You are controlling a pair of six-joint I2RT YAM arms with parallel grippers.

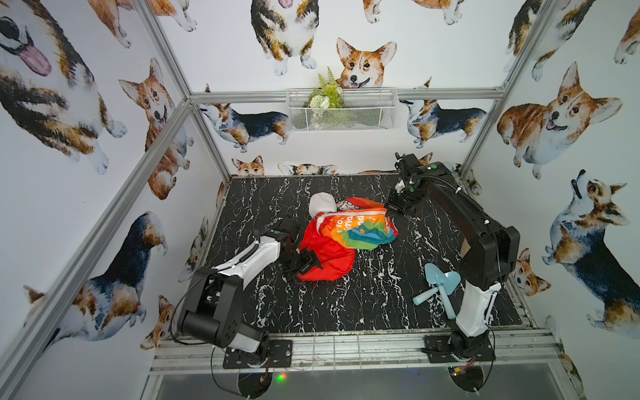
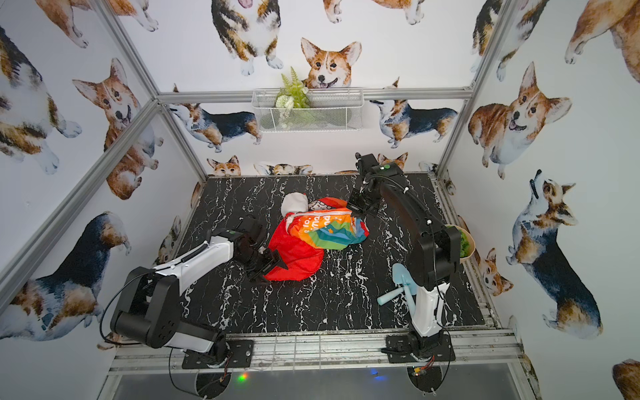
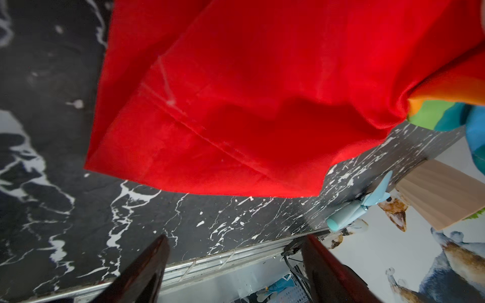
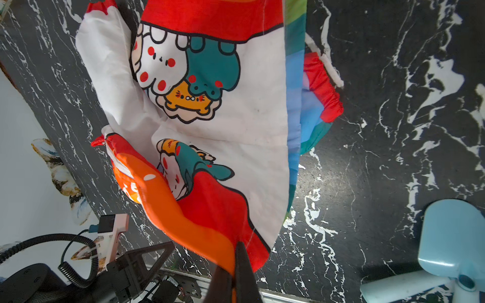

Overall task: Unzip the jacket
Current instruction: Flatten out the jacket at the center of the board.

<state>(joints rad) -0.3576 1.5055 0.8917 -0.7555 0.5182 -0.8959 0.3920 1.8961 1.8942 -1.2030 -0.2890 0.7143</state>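
The jacket [image 1: 349, 235] lies crumpled mid-table, its rainbow half on top and its red hood [image 1: 327, 263] spread toward the front. A white zipper [image 1: 356, 214] runs along the rainbow panel's far edge. My left gripper [image 1: 306, 265] is open at the hood's left edge; in the left wrist view its gripper [image 3: 236, 238] has nothing between the fingers, and the red hood [image 3: 236, 105] lies beyond them. My right gripper [image 1: 389, 209] is shut on the jacket's right end. In the right wrist view, that gripper [image 4: 237, 251] pinches orange and red fabric, lifting the bear-printed white half [image 4: 210, 118].
Light blue toy shovels [image 1: 438, 282] lie at the table's front right, beside the right arm's base. A wooden bowl with greens [image 2: 462, 240] sits at the right edge. A wire basket with a plant [image 1: 341, 109] hangs on the back wall.
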